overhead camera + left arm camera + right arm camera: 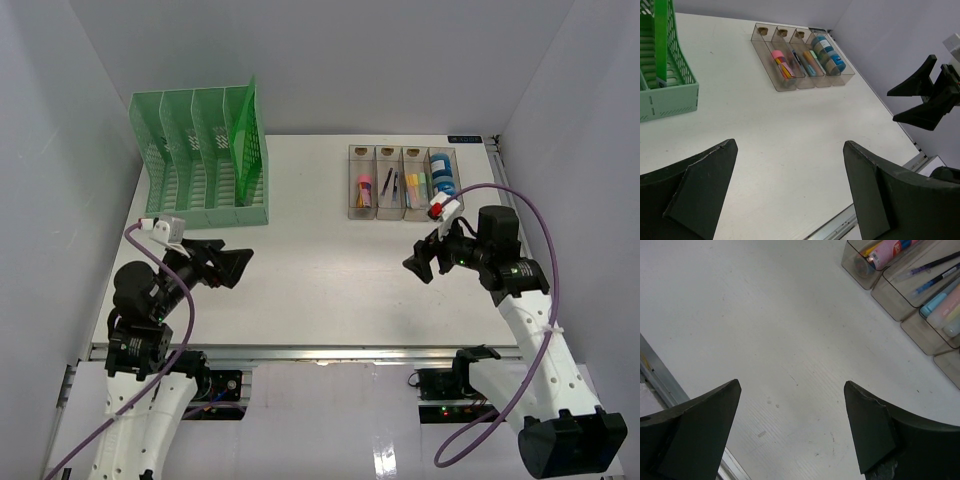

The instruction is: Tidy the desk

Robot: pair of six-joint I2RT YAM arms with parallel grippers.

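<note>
White desk (320,300) fills the walled enclosure. A green file rack (205,165) sits at its far left corner, a clear tray (400,182) along the far edge. The left gripper (238,268) and right gripper (418,266) hover, jaws spread, empty.

Matt white desk (330,260), clear plastic tray (351,190) — glossy
</note>
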